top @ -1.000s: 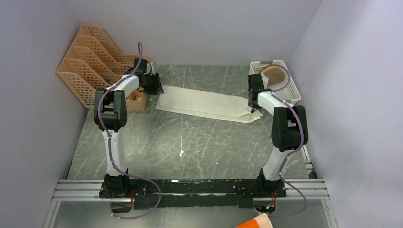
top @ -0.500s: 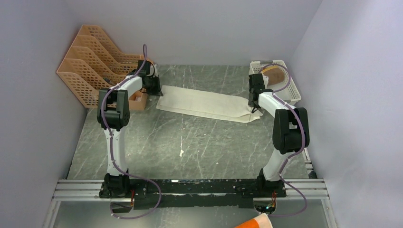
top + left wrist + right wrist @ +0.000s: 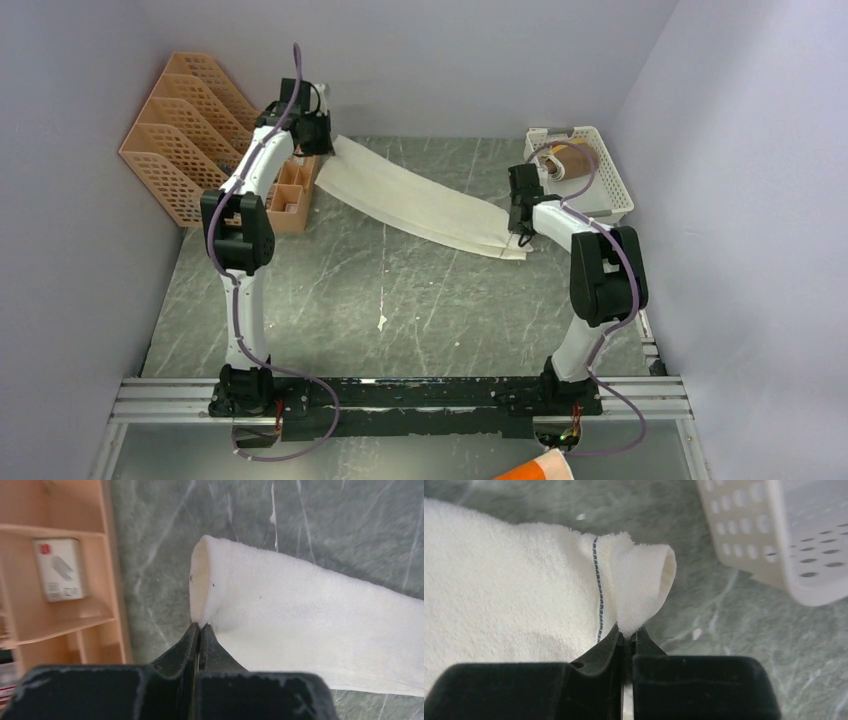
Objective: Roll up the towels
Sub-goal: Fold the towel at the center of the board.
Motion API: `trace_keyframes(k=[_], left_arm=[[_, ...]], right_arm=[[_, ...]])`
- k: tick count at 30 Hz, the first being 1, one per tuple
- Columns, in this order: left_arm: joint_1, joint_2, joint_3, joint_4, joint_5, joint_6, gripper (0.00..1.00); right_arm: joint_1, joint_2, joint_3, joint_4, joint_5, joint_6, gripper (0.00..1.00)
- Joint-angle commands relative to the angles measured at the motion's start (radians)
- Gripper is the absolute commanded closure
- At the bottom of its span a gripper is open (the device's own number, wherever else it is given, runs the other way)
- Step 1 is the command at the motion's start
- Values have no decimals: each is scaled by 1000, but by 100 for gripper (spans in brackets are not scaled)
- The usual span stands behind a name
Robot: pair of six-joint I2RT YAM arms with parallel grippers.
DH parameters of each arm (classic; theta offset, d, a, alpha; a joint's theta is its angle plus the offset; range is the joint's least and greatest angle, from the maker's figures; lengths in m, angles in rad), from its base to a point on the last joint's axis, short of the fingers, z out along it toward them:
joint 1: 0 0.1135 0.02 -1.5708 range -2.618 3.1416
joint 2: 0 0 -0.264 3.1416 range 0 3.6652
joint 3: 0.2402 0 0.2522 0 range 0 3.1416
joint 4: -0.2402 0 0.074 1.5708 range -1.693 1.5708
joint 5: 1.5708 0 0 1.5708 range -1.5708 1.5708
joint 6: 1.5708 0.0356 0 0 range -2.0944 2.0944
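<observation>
Marbled table (image 3: 400,300); towel (image 3: 420,200) pinched tight in left end effector (image 3: 199,626) and right end effector (image 3: 626,635).

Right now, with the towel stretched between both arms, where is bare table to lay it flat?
The widest bare stretch of grey marble table lies mid-table, from the white terry towel down to the black base rail. Crowded: far left by the orange mesh file rack, far right by the white perforated basket.
</observation>
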Motion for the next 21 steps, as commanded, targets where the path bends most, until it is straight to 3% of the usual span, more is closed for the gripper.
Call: trace_keyframes(k=[1, 8, 9, 13, 16, 21], left_arm=[[36, -65, 95, -108, -74, 60, 93], [98, -132, 102, -181, -162, 122, 93], [105, -140, 102, -190, -183, 132, 93], [114, -165, 107, -221, -275, 170, 93], [107, -186, 110, -239, -325, 184, 93], [25, -201, 89, -255, -359, 188, 93]], right_arm=[[54, 35, -8, 46, -36, 37, 100], [151, 141, 43, 65, -65, 102, 100], [156, 148, 50, 66, -77, 110, 95], [163, 136, 57, 71, -123, 121, 58], [160, 81, 41, 64, -102, 106, 38], [133, -47, 13, 25, -64, 85, 30]])
